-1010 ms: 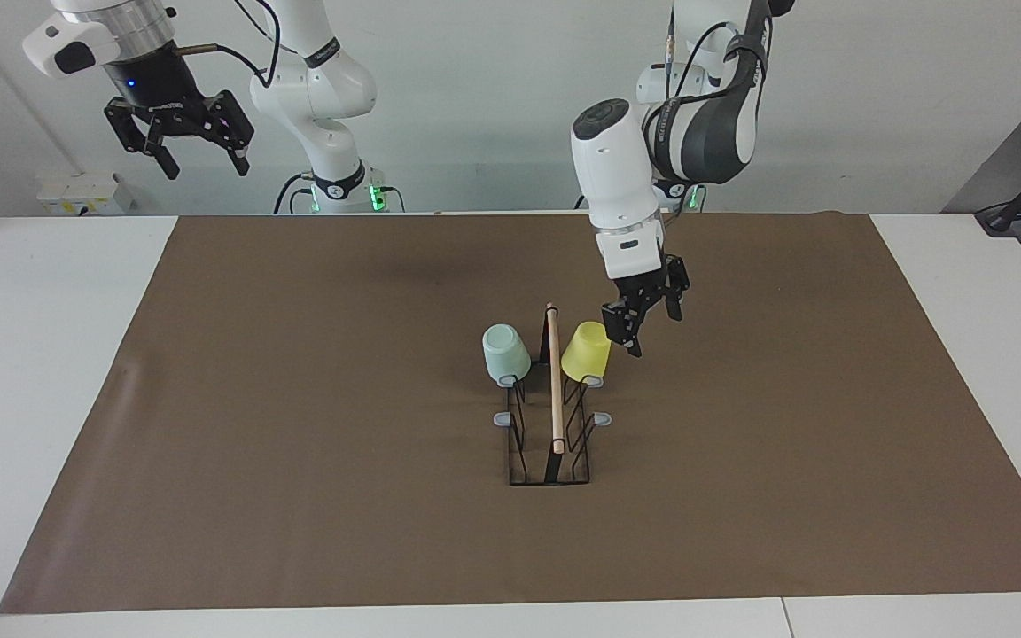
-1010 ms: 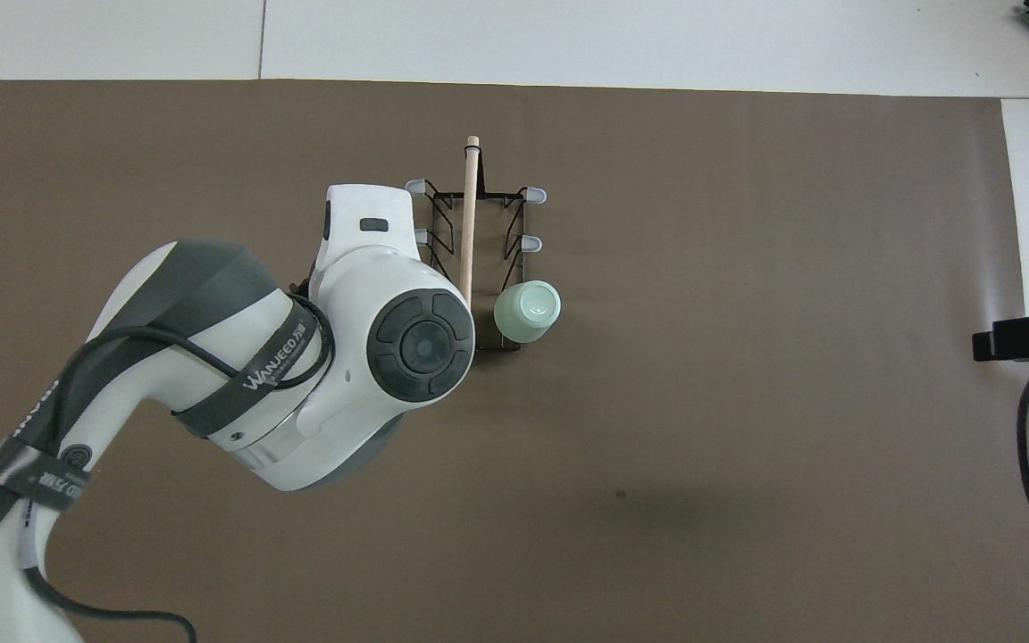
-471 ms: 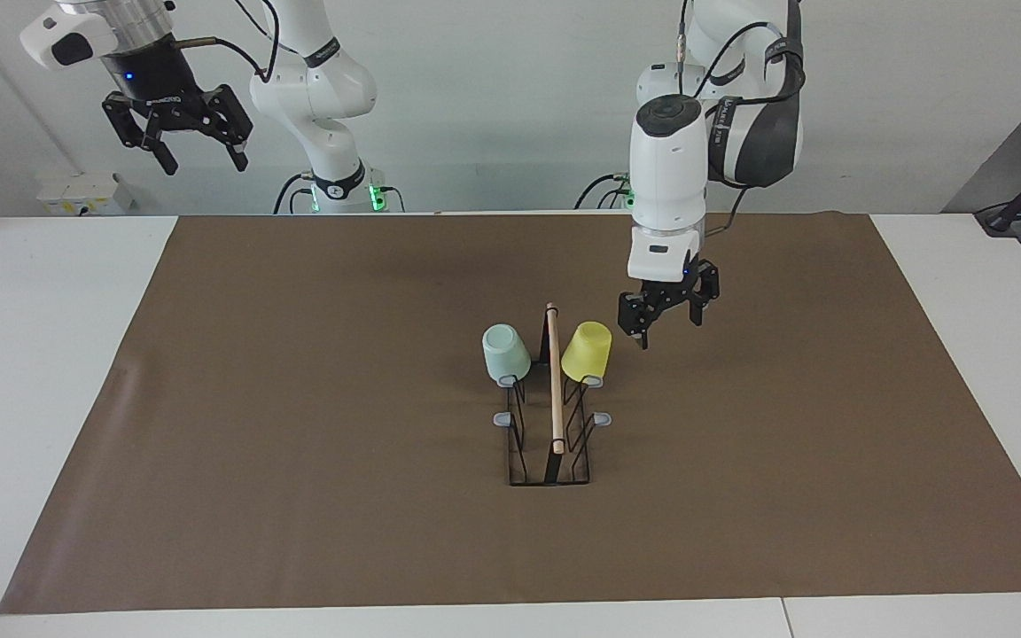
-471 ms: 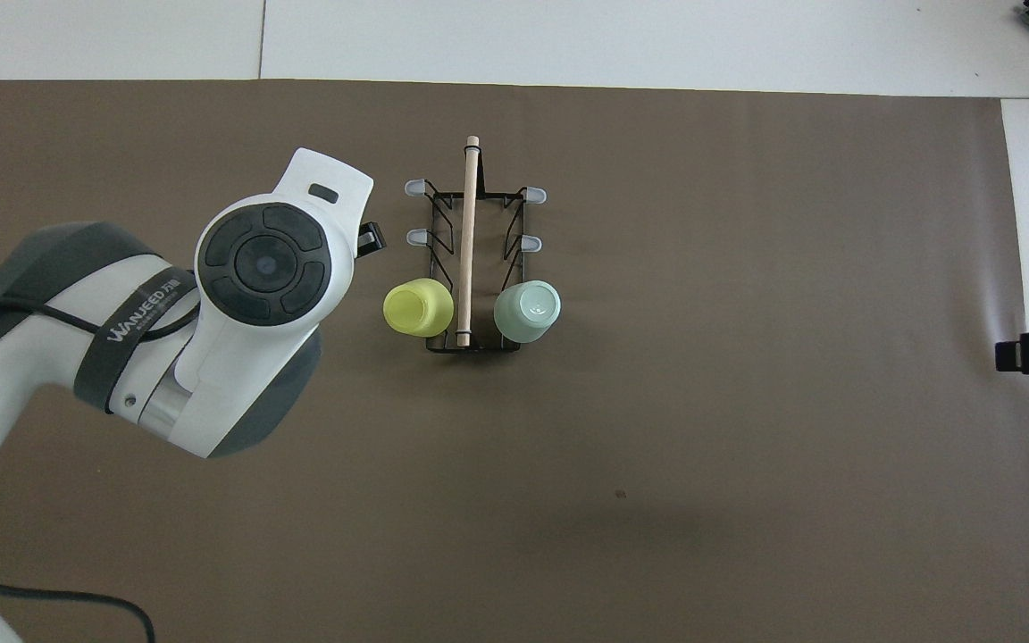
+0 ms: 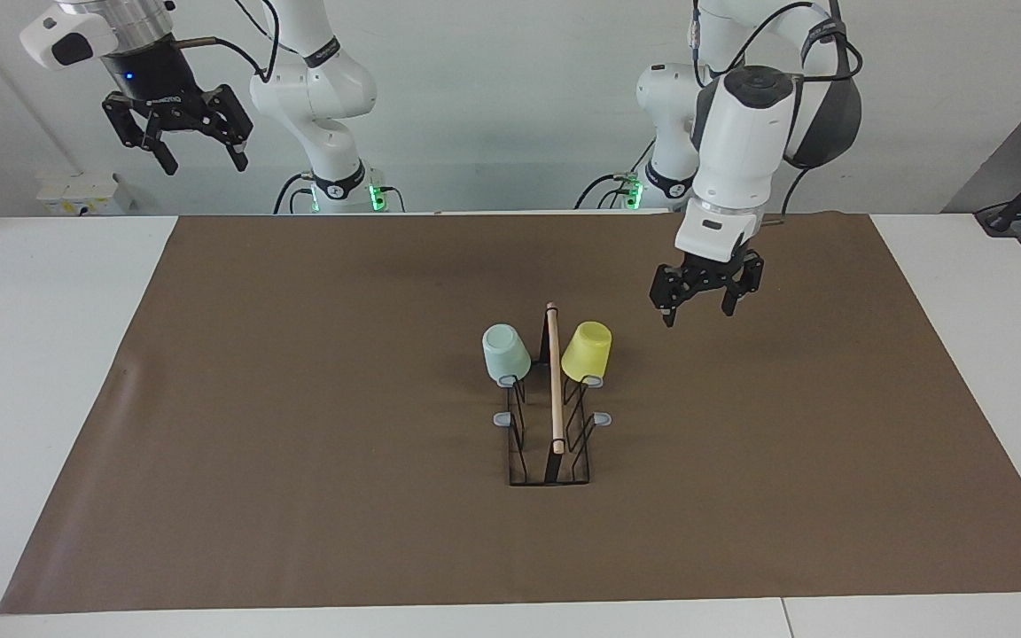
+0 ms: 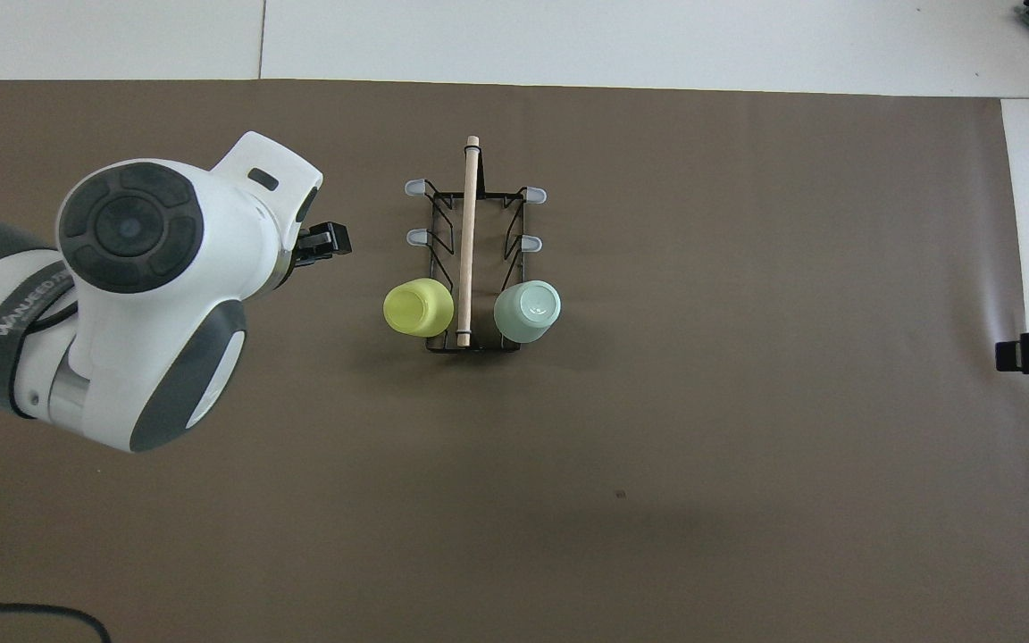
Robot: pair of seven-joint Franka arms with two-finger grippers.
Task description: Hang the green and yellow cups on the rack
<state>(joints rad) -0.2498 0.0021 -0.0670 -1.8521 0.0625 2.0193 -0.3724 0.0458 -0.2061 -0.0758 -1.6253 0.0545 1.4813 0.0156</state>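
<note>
Fingers on both grippers stand spread and hold nothing, so you have no cup in hand. Reading across the facing view: the right gripper [image 5: 178, 142] hangs high above the white table edge at the right arm's end, waiting, well apart from everything. Next comes the green cup [image 5: 506, 353], mouth down on a prong of the rack [image 5: 553, 447], on the side toward the right arm. The rack's wooden rod [image 5: 555, 381] runs straight away from the robots, and that long axis is what matters: each cup sits on the prong nearest the robots, one on either side of the rod. The yellow cup [image 5: 587, 351] hangs on the side toward the left arm. Last, the left gripper [image 5: 704, 297] is in the air over bare brown mat [image 5: 298, 496], beside the yellow cup but clear of it, the nearer of the two hands. Judging by how things lie, both cups are hung; you need only clear the left arm.
</note>
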